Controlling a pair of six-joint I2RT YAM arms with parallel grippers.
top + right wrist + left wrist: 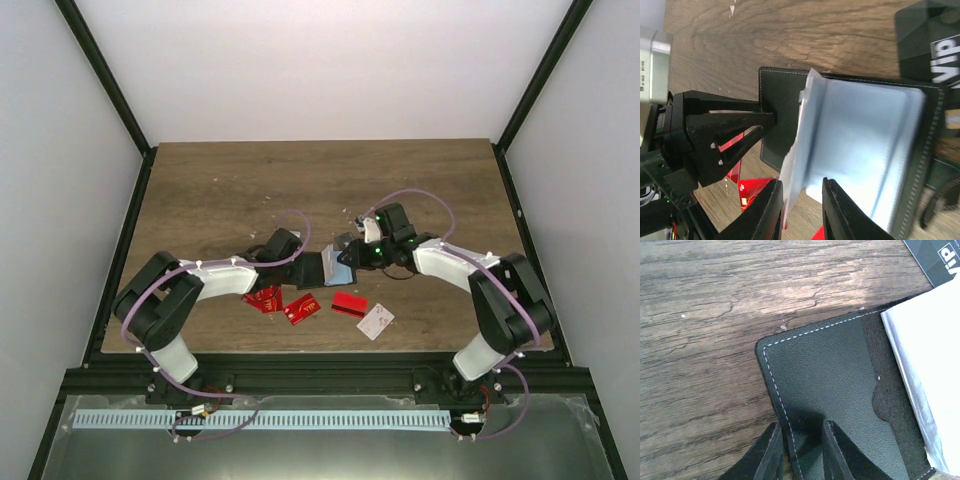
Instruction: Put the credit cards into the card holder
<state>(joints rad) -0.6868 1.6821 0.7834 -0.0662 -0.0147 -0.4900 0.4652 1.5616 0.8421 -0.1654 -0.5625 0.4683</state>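
Stitched black card holder [775,100], L jaws press on cover [825,380], R jaws ajar round sleeves [865,145]

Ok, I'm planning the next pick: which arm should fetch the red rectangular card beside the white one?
Likely right: the left gripper presses on the cover of the black stitched card holder, and the right gripper is nearer that red card.

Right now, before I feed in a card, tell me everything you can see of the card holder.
The card holder is a black, leather-looking wallet with pale stitching, open over the wooden table. Clear plastic sleeves fan out inside; one cover's pocket has a curved notch. The left gripper presses on one cover's edge; the right gripper straddles the sleeves, grip unclear.
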